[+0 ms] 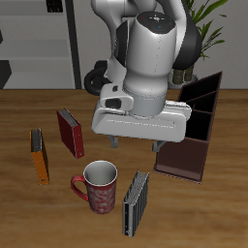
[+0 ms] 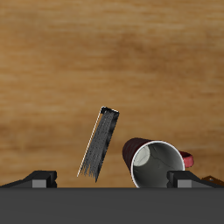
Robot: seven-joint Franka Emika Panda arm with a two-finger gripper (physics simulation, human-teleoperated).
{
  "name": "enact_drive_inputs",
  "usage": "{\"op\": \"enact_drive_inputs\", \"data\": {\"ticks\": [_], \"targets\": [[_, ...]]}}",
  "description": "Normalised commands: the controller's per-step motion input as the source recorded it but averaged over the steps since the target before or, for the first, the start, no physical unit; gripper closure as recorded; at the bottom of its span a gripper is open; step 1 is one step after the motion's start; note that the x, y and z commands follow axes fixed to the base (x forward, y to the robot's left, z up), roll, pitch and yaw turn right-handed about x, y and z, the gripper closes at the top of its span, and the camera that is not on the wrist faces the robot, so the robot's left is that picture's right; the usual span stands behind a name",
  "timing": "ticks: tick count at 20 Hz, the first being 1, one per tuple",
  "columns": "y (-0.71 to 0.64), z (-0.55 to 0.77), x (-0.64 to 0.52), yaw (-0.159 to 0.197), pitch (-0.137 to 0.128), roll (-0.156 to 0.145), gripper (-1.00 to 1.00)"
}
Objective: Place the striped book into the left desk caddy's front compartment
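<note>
Striped book (image 1: 137, 202) upright near wooden table (image 1: 29, 208) front edge; pincer (image 1: 138, 144) above, spread wide, empty.

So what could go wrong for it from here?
The striped book stands upright on a thin edge right beside the mug, so a finger coming down could clip the mug or tip the book. The gripper hangs open above the table, nothing held yet. Later, carrying the book across, it might catch the slanted wall of the left desk caddy.
</note>
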Motion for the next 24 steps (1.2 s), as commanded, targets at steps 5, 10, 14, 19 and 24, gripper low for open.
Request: {"op": "enact_drive_inputs", "data": {"ticks": [5, 10, 14, 19, 24], "targets": [[0.02, -0.13, 0.08, -0.016, 0.011, 0.0, -1.0], [-0.05, -0.26, 0.1, -0.029, 0.015, -0.01, -1.0], [0.03, -0.18, 0.05, -0.009, 0.032, -0.014, -1.0], [-0.04, -0.3, 0.08, -0.005, 0.029, -0.01, -1.0], [0.01, -0.15, 0.03, -0.024, 0.013, 0.001, -1.0]]}}
